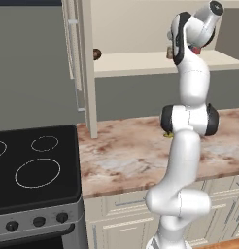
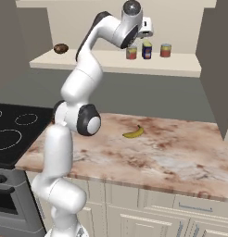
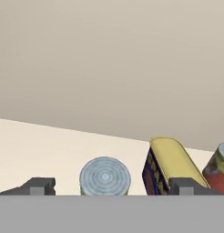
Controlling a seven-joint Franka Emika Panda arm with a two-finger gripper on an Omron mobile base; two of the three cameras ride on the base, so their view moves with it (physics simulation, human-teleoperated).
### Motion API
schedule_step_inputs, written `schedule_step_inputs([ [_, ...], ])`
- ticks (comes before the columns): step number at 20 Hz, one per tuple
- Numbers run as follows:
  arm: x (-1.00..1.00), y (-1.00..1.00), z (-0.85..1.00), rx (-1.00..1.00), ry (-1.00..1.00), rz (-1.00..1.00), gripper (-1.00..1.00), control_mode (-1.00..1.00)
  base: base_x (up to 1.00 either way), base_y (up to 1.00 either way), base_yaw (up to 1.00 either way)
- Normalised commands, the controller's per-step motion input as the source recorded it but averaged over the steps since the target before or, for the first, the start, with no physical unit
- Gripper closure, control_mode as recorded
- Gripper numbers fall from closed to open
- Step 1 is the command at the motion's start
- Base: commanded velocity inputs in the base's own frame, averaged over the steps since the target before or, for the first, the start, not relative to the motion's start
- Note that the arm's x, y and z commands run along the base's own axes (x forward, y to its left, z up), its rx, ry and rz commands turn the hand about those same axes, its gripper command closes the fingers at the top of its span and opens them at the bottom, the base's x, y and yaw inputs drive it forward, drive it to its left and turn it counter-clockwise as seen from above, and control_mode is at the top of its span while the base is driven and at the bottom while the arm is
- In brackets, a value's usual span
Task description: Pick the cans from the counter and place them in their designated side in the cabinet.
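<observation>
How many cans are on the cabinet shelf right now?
3, in a row on the cabinet shelf: a red-orange can under the hand, a dark blue can beside it, and a red can farthest right. None seems hidden.

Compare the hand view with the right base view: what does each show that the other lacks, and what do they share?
Hand view: the open gripper framing the ringed pale top of the red-orange can. Right base view: the banana on the counter, and the stove top. Shared: three cans on the cabinet shelf, the dark blue can in the middle.
</observation>
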Motion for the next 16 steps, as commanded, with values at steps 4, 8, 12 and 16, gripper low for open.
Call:
schedule_step_inputs([
  [4,-0.65,-0.07,-0.05,0.03,-0.18,0.06,-1.0,-1.0,0.0,0.0,0.0],
  [8,-0.58,0.0,0.0,0.03,-0.19,0.08,-1.0,-1.0,0.0,0.0,0.0],
  [12,-0.64,0.0,0.0,0.02,-0.2,0.07,-1.0,-1.0,0.0,0.0,0.0],
  [16,-0.69,0.13,-0.03,0.0,-0.18,0.06,-1.0,-1.0,0.0,0.0,0.0],
])
